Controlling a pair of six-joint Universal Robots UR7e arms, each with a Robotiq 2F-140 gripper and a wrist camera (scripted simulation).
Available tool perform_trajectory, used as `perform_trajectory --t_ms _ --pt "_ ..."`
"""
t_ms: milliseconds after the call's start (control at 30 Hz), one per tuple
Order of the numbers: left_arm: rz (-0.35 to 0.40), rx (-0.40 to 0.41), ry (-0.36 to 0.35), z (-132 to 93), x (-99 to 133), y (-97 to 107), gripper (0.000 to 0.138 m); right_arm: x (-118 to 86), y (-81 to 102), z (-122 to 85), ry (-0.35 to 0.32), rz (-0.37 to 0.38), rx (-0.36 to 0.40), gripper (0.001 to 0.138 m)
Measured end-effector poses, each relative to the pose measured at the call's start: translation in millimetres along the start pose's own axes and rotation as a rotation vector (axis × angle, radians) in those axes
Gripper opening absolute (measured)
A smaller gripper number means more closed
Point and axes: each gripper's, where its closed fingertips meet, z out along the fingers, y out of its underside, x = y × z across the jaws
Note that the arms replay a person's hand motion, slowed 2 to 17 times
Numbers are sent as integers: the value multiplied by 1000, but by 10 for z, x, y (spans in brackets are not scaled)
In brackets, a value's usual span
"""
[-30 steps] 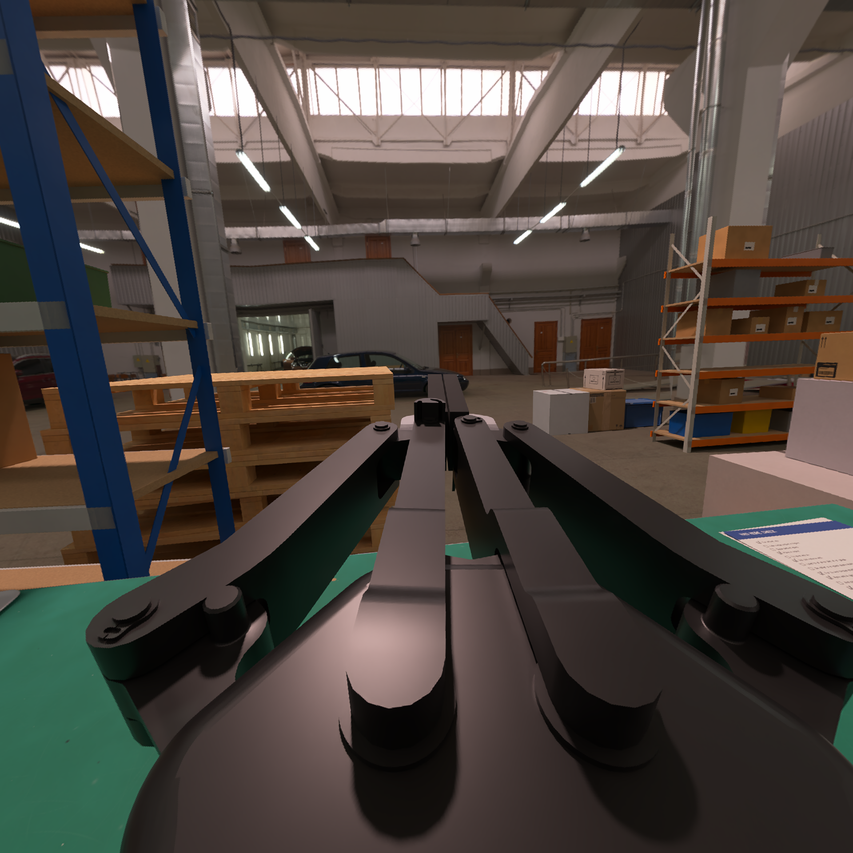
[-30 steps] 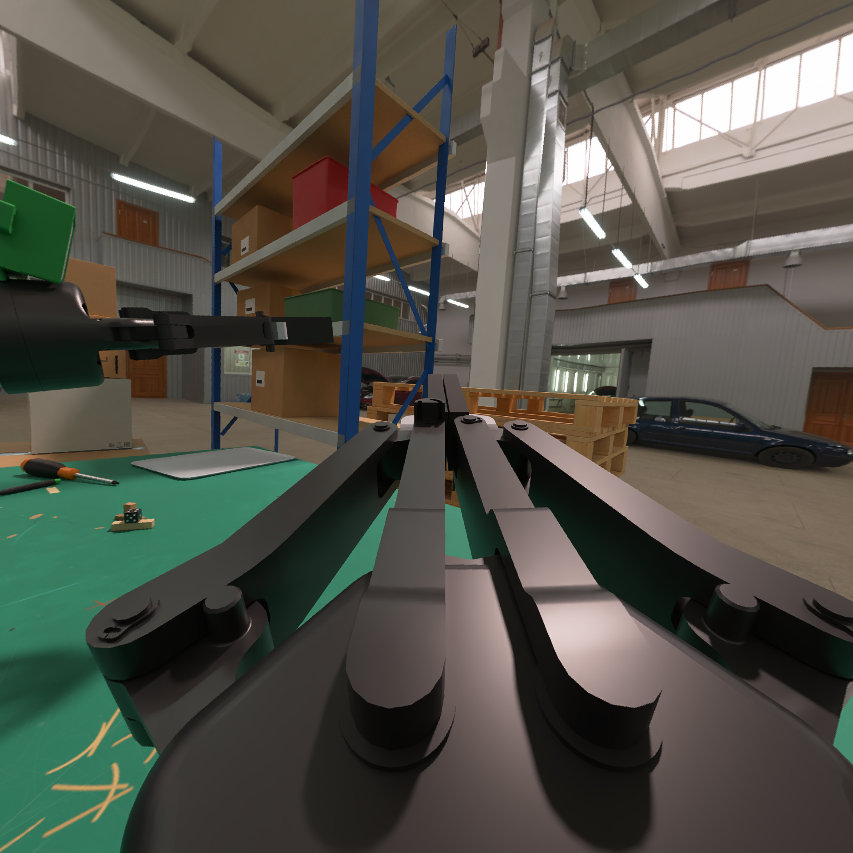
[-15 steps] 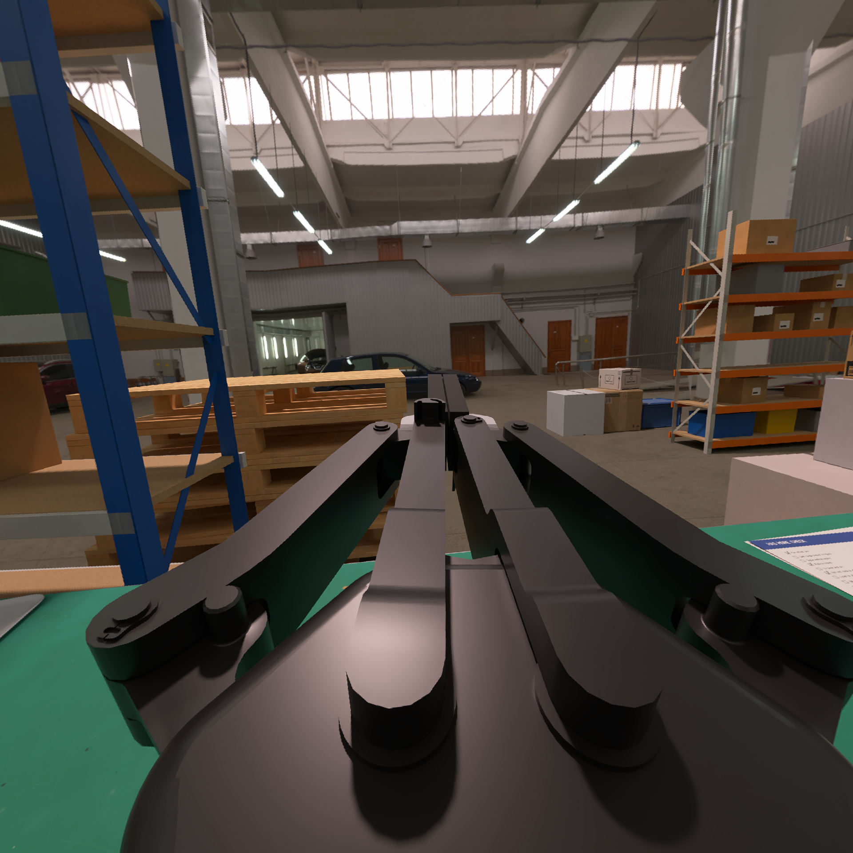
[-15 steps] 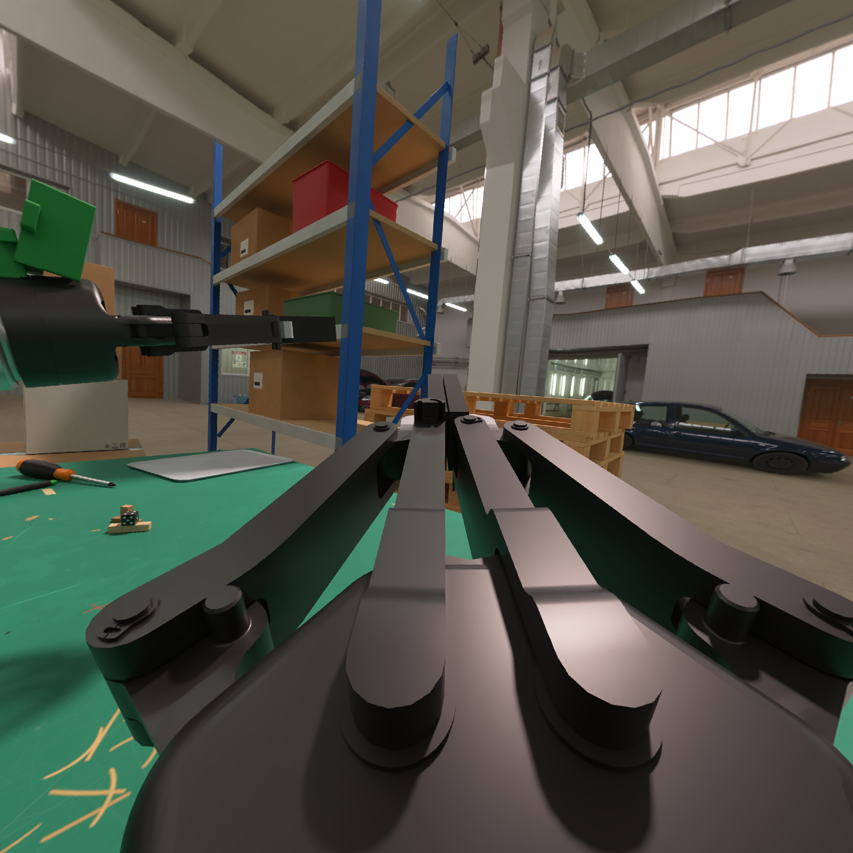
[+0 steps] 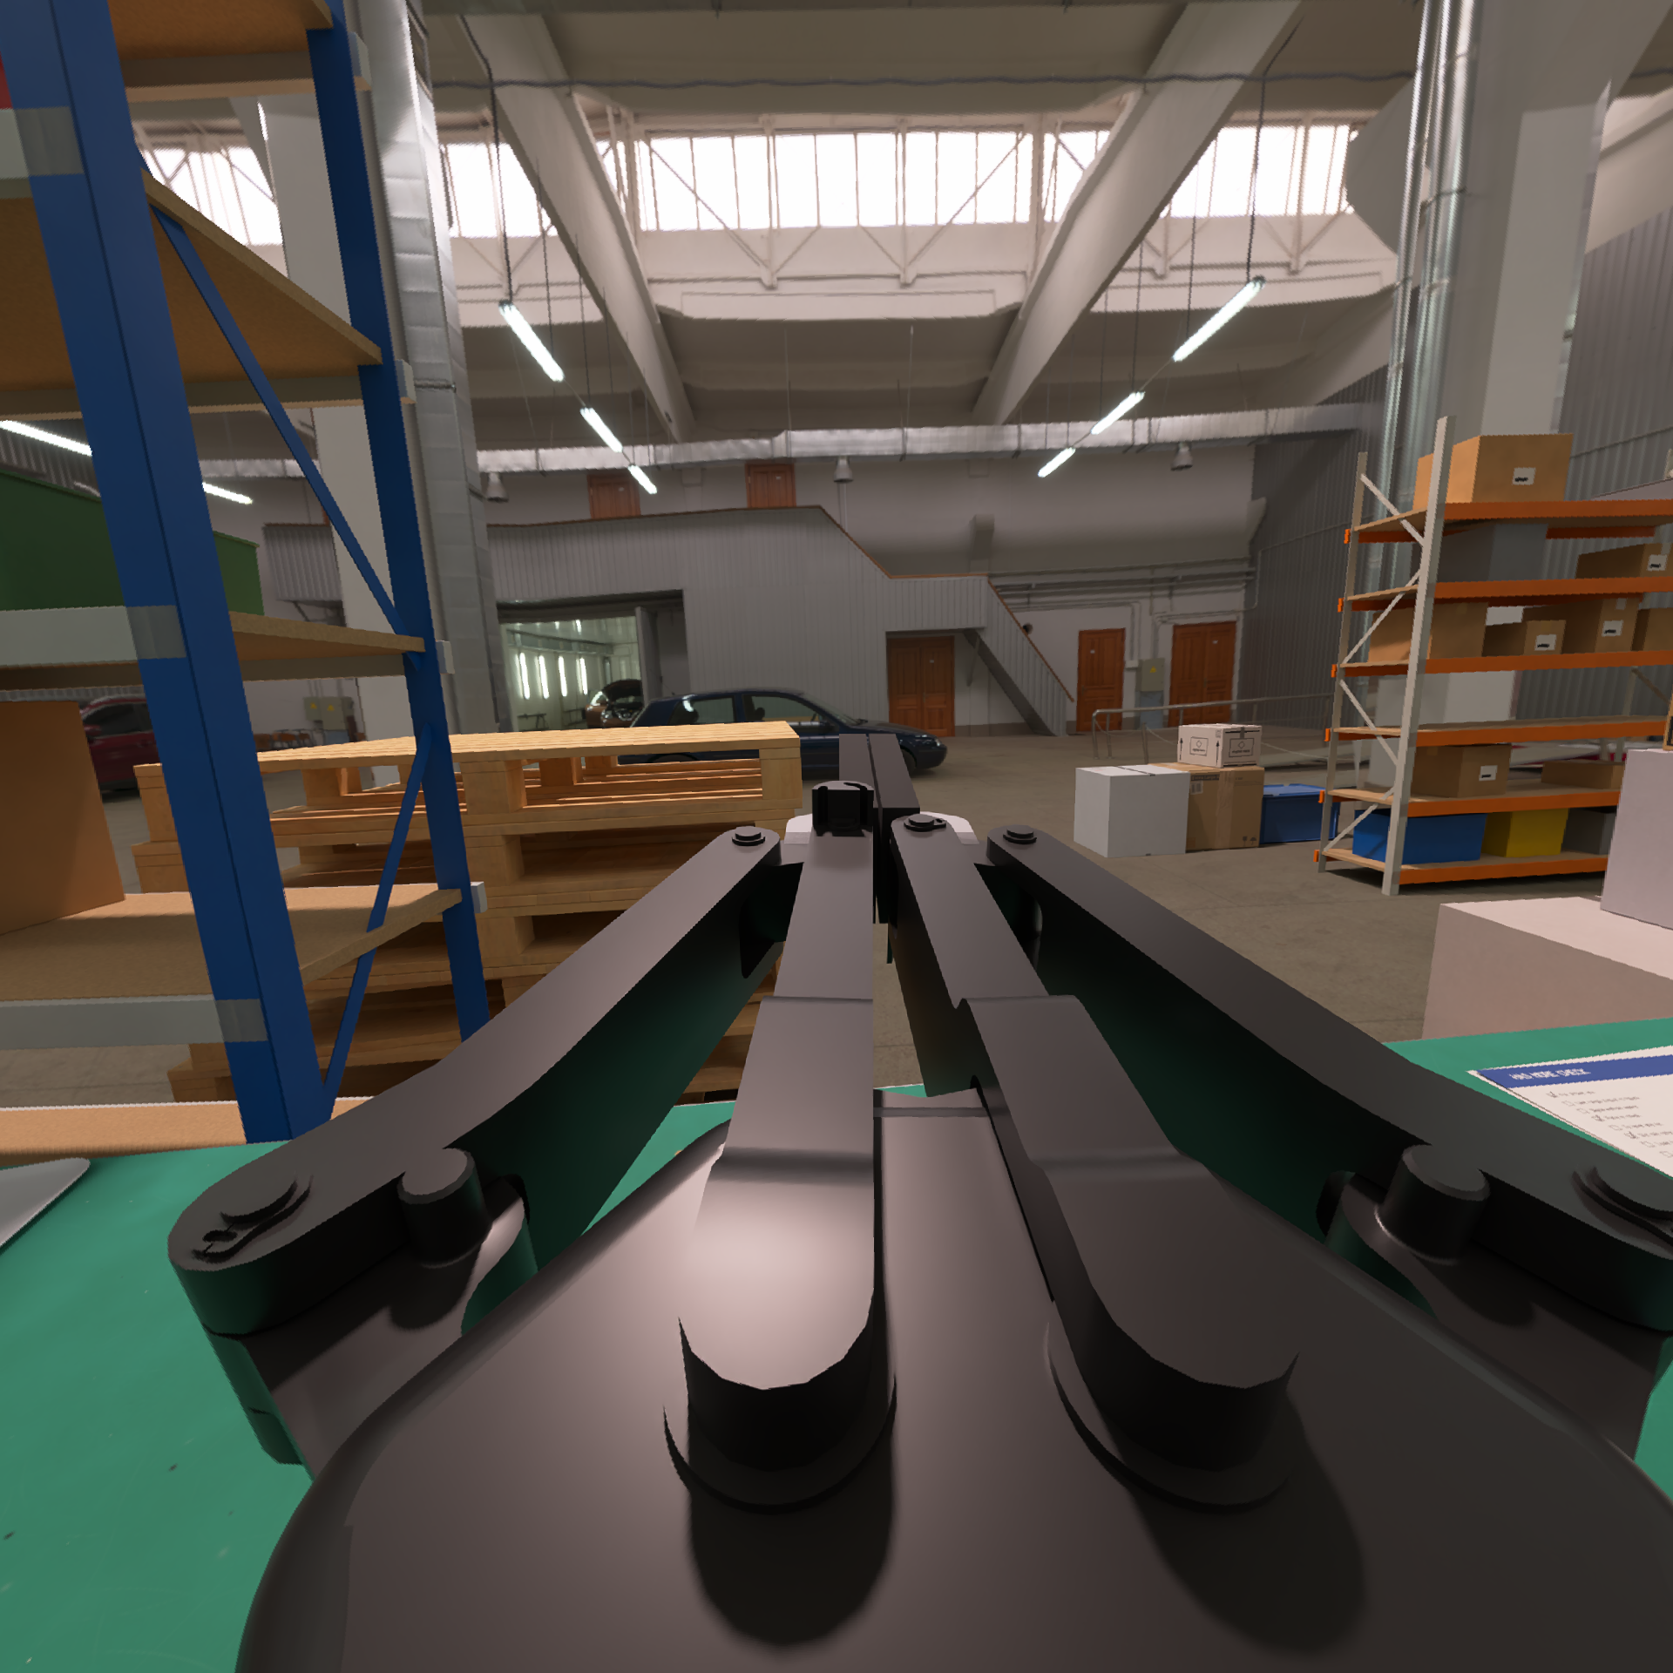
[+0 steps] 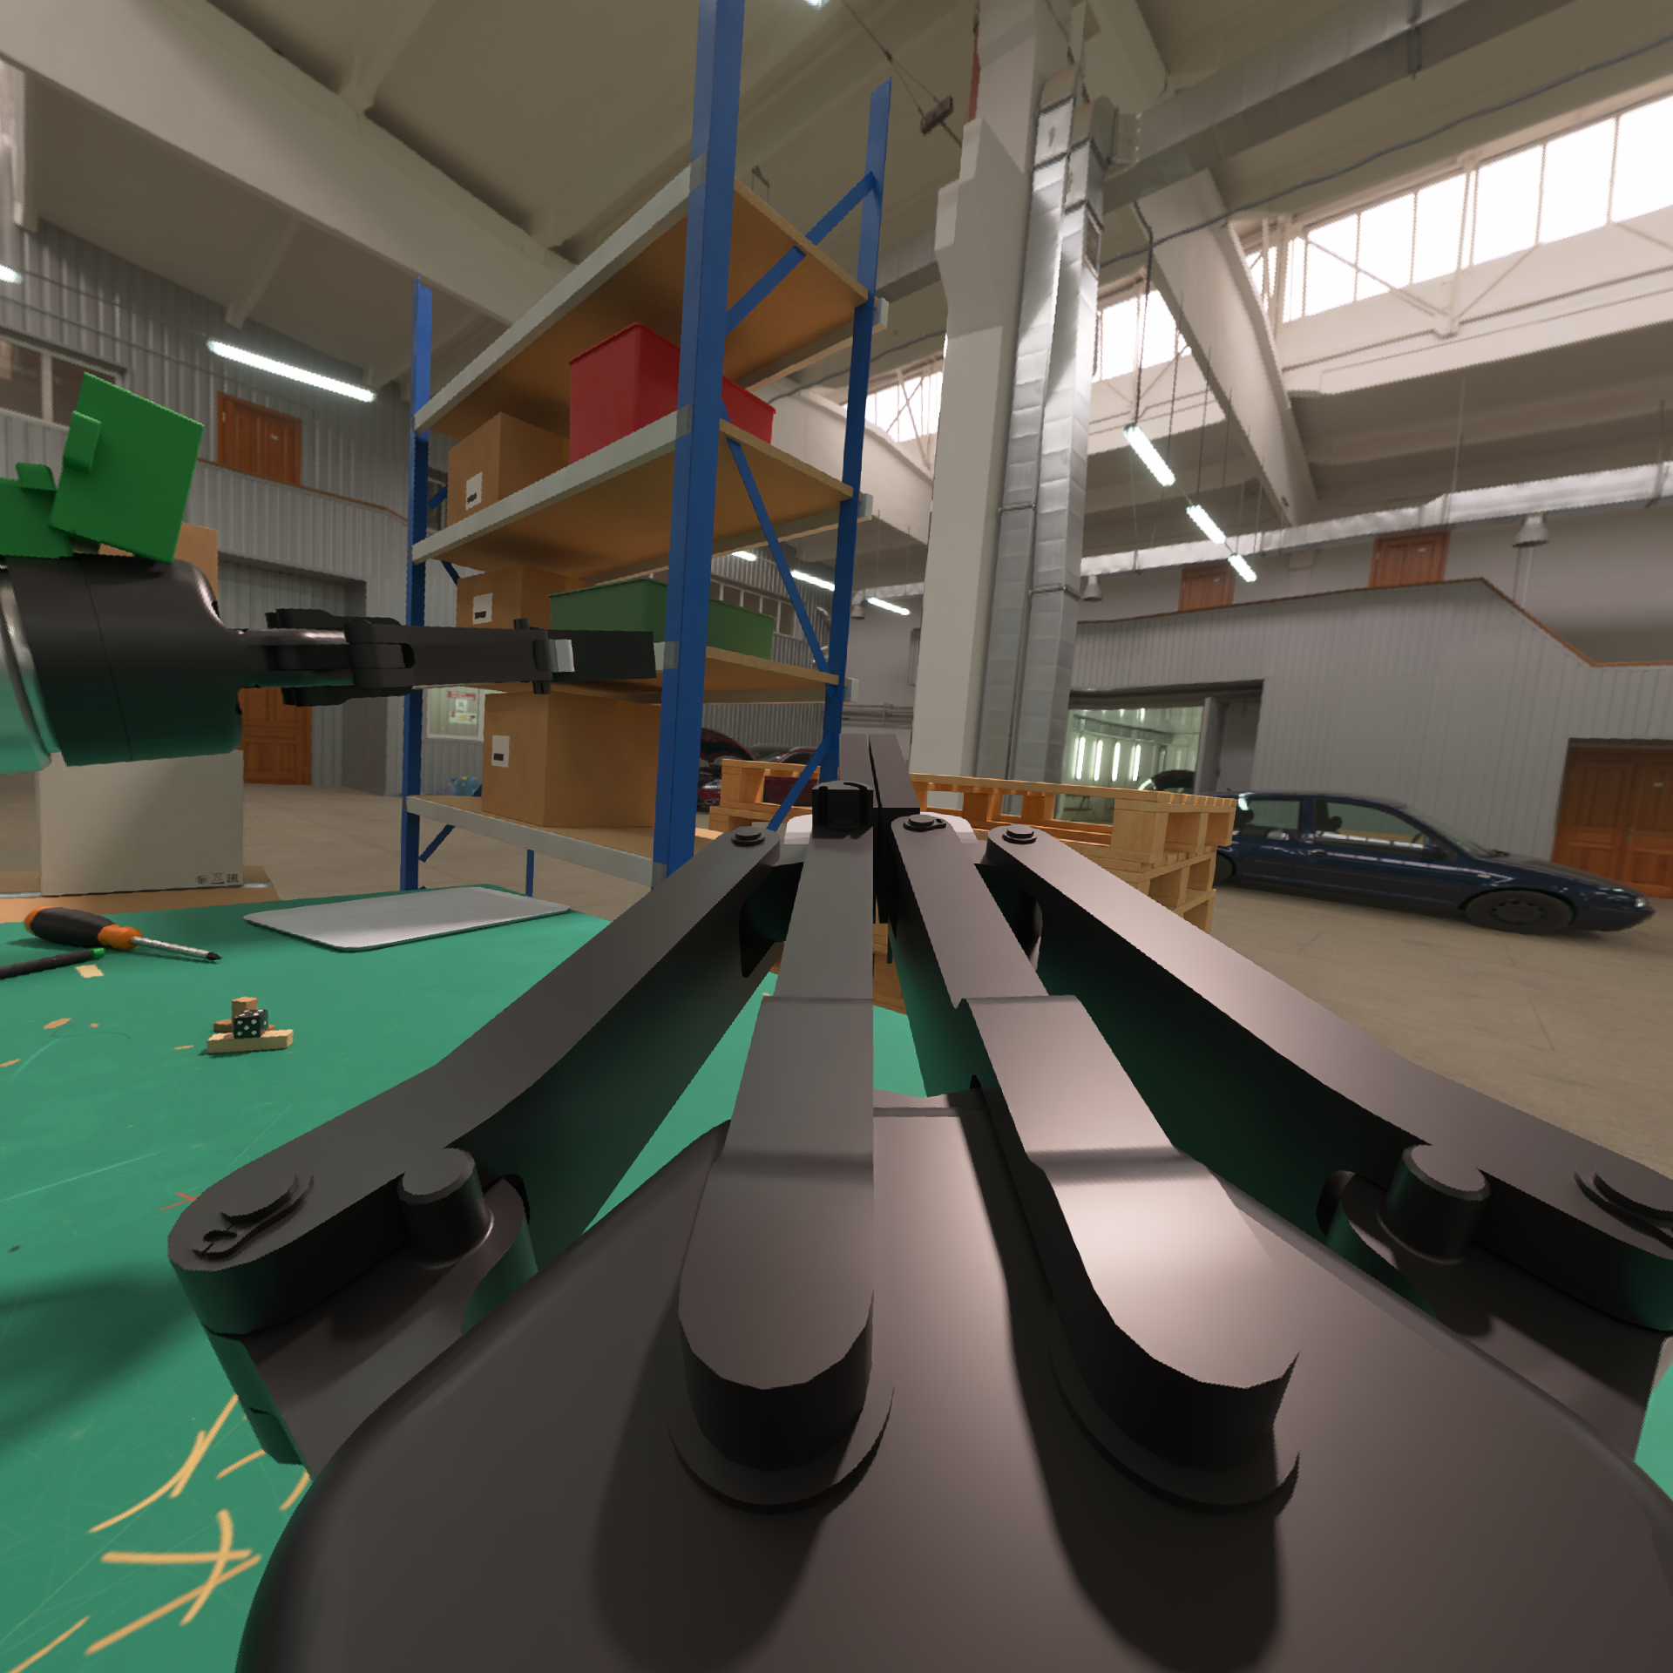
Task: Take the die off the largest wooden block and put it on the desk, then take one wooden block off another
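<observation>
Left wrist view: left claw (image 5: 871,769) closed, fingers pressed together, nothing between them, aimed level out past the far edge of the green counter (image 5: 100,1412) toward a stack of pallets (image 5: 507,815). Blue rack (image 5: 181,588) close on the left, paper sheet (image 5: 1611,1109) at the counter's right edge, corner of a grey tray (image 5: 32,1195) at the left edge. Neither die nor blocks visible here.

Right wrist view: right claw (image 6: 871,769) also closed and empty, pointing level over the counter's (image 6: 109,1267) far edge. Off to the left, on the counter, large flat block (image 6: 249,1041) lying with its long axis roughly left-right. Dark die (image 6: 250,1023) sitting on top of it, a small block (image 6: 243,1006) just behind the die; too small to tell exactly how the blocks stack. Left claw (image 6: 625,654) seen side-on above and beyond the stack, held level, pointing right, closed, well apart from it. Screwdriver (image 6: 113,932) farther back on the left, tip pointing right; grey tray (image 6: 407,914) near the far edge, behind the stack. Open green surface all around the stack, with pale scratch marks (image 6: 172,1557) in the near left corner.
</observation>
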Motion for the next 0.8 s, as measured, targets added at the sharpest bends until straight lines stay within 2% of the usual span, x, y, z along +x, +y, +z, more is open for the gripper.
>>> perform_trajectory --t_ms 800 --pt "13 -8 10 -77 -60 -1 1 75 -61 -145 31 5 5 1"
